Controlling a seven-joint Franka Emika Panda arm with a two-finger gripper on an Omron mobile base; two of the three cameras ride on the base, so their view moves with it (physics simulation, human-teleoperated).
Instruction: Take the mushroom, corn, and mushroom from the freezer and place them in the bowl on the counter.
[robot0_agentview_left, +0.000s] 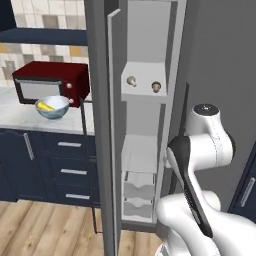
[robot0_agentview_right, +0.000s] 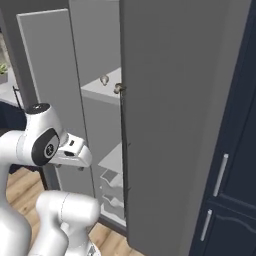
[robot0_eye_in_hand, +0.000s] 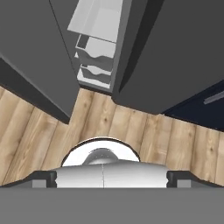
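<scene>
The freezer (robot0_agentview_left: 142, 30) stands open. Two small mushrooms (robot0_agentview_left: 131, 80) (robot0_agentview_left: 156, 86) rest on its upper pale shelf, and the right base view shows them too (robot0_agentview_right: 104, 79) (robot0_agentview_right: 118, 88). On the counter (robot0_agentview_left: 15, 117), the bowl (robot0_agentview_left: 56, 111) sits in front of the microwave with the yellow corn (robot0_agentview_left: 45, 106) lying inside it. My gripper (robot0_eye_in_hand: 111, 180) is open, its fingertips (robot0_eye_in_hand: 43, 178) wide apart with nothing between them. It points down at the wooden floor, well below the mushroom shelf and in front of the freezer's lower drawers (robot0_eye_in_hand: 94, 48).
A dark red microwave (robot0_agentview_left: 50, 82) stands behind the bowl. The open freezer door (robot0_agentview_left: 97, 150) hangs between the counter and the shelves. A second grey door panel (robot0_agentview_right: 175, 125) and navy cabinets (robot0_agentview_right: 230, 165) close off the right side.
</scene>
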